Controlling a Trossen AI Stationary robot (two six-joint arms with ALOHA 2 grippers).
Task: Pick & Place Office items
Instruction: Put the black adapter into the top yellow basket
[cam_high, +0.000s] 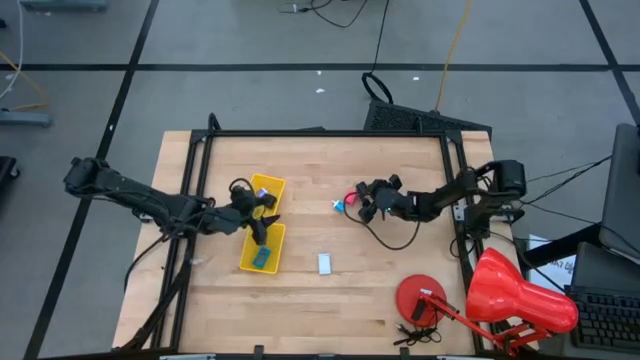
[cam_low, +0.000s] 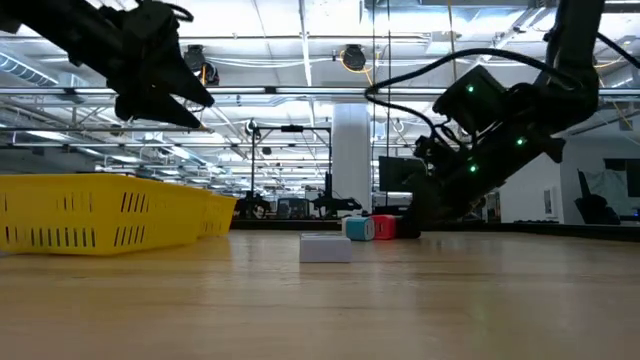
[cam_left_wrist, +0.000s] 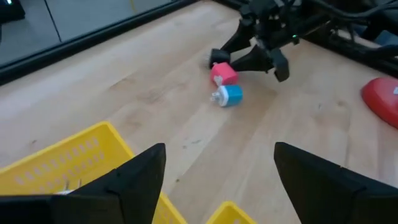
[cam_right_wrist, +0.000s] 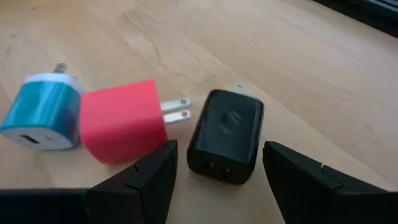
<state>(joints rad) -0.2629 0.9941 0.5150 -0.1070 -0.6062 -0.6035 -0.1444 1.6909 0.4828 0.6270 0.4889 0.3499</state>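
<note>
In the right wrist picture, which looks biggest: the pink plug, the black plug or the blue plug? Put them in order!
1. Pink-red plug: looks biggest.
2. Black plug: a little smaller.
3. Blue-and-white plug: looks smallest, though the picture's edge cuts some off, so that is unsure.

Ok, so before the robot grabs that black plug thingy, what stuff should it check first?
1. Right gripper open: ok, jaws stand apart.
2. Black charger between its fingers: ok, lined up in the right wrist view, not gripped yet.
3. Pink-red charger out of the way: not ok, its prongs reach right up to the black one and a finger is near it.
4. Blue charger clear: ok, it lies beyond the pink-red one.
5. Left gripper out of the way: ok, open above the yellow tray.
6. Room in the tray: ok, a teal item lies there with space around it.
</note>
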